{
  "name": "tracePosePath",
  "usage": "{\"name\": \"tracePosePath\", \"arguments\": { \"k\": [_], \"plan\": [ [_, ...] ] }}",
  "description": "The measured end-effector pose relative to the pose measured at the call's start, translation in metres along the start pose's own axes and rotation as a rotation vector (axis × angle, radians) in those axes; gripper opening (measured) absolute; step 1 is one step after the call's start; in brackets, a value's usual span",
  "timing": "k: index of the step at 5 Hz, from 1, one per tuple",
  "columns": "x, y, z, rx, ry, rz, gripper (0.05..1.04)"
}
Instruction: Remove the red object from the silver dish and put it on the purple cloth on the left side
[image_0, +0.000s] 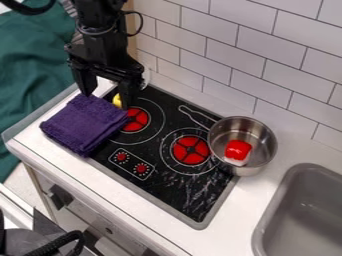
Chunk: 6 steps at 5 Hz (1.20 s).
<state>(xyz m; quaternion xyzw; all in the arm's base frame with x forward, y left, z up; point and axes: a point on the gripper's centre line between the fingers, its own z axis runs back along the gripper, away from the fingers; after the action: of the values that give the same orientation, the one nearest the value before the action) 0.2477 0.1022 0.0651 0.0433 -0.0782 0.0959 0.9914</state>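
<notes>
Your white tabletop bears a black cooktop and grey sink; you've a folded purple towel, yellow object and steel saucepan there.

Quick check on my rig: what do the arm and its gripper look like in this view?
The arm is matte black with chunky joints; a thin black cable loops out beside it. The gripper is black too, with two broad fingers.
</notes>
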Motion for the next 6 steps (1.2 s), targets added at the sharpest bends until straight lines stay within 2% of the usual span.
{"name": "tracePosePath", "arguments": {
  "k": [1, 2, 3, 4, 5, 6],
  "plan": [
    [-0.005, -0.002, -0.008, -0.006, 0.032, 0.006, 0.998],
    [0.003, -0.023, -0.007, -0.002, 0.005, -0.037, 0.998],
    [0.004, -0.06, -0.01, -0.002, 0.012, -0.107, 0.998],
    [0.008, -0.111, -0.009, -0.027, -0.002, -0.209, 0.998],
    [0.01, -0.153, -0.014, -0.044, 0.025, -0.276, 0.998],
    [0.015, -0.175, -0.019, -0.064, 0.055, -0.293, 0.998]
  ]
}}
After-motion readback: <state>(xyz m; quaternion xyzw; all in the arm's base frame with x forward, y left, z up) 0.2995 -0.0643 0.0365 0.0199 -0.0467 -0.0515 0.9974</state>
